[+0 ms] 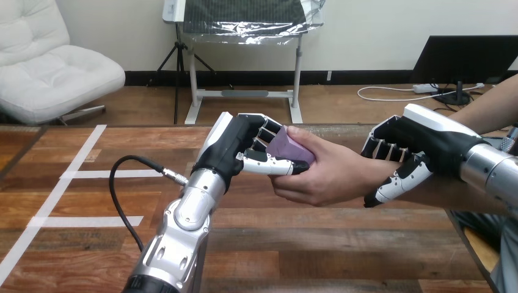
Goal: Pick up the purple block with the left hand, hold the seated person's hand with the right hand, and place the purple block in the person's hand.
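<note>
The purple block (288,148) is pinched between the thumb and curled fingers of my left hand (244,149) above the middle of the table. The person's hand (327,174) reaches in from the right and cups the block from the other side, its fingers touching the block and my thumb. My right hand (415,152) wraps over the person's wrist (372,177), fingers curled over the top and thumb across its near side.
The wooden table (305,256) stretches below both arms, with white tape lines (67,174) at its left. A black cable (122,183) loops off my left forearm. The table's right edge (470,244) runs near my right arm.
</note>
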{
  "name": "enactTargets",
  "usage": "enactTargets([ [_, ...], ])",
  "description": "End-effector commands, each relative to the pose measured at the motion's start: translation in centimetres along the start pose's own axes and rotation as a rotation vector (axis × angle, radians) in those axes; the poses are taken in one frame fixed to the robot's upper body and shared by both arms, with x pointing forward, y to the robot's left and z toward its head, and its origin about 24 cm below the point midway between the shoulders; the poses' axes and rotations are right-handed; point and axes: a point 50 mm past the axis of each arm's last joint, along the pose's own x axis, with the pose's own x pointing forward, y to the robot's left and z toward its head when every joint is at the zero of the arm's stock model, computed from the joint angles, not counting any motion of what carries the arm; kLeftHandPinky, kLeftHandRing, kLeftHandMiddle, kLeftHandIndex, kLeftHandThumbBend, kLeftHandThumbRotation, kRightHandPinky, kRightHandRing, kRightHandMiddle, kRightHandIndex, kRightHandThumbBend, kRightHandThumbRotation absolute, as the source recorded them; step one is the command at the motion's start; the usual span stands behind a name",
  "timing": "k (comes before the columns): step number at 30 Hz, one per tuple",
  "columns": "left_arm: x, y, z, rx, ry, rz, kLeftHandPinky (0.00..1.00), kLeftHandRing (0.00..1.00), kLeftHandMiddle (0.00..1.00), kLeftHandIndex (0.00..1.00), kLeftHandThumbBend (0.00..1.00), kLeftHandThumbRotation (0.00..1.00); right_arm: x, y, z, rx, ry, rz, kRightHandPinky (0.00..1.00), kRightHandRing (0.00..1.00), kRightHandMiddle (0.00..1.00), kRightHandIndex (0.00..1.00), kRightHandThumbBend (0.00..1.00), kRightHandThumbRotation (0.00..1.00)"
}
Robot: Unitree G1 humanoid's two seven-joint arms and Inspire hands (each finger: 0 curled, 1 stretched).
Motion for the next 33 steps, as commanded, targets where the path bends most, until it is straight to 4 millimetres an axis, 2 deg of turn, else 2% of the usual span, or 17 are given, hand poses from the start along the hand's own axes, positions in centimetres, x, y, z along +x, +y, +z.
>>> enactTargets([
  [1, 1.5, -1.7, 3.5, 0.034, -0.096, -0.058, 0.37, 0.43, 0.47, 0.48, 0.66, 0.00, 0.0, 0.0, 0.7, 0.027, -0.042, -0.015, 0.33, 0.41, 0.47, 0.50, 0.88, 0.06],
  [17, 1.5, -3.7, 3.7, 0.053, -0.112, -0.138, 0.39, 0.46, 0.49, 0.48, 0.66, 0.00, 0.0, -0.1, 1.1, 0.036, -0.060, -0.023, 0.29, 0.36, 0.43, 0.49, 0.88, 0.06],
  [33, 1.2, -4.2, 3.2, 0.054, -0.105, -0.161, 0.39, 0.45, 0.48, 0.48, 0.65, 0.00, -0.1, -0.1, 1.1, 0.029, -0.052, -0.025, 0.29, 0.36, 0.43, 0.48, 0.89, 0.08],
])
